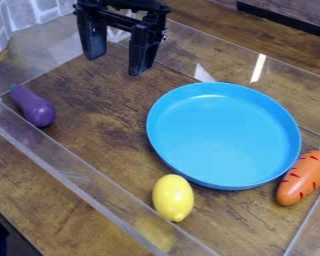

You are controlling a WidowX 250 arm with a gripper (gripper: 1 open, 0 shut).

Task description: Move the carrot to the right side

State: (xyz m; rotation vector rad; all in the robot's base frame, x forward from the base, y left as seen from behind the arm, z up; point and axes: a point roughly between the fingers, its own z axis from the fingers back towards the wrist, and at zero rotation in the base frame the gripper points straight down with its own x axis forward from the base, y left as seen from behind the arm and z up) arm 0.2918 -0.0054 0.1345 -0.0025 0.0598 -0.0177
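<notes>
While it hangs up top: gripper wide open, holding nothing
carrot: far off toward the lower right of it, past the blue plate
eggplant: lower left of it
lemon: well below it

The table carries a clear low-walled tray that takes up most of it. The plate lies in the tray, right of its middle. The carrot lies at the tray's right edge, just beside the plate's right rim, its top pointing toward the back. The lemon sits near the front edge, just off the plate's front-left rim. The eggplant lies at the left edge, well apart from the plate. The gripper hangs over the back-left part, behind the plate and right of the eggplant, above the tray floor.
</notes>
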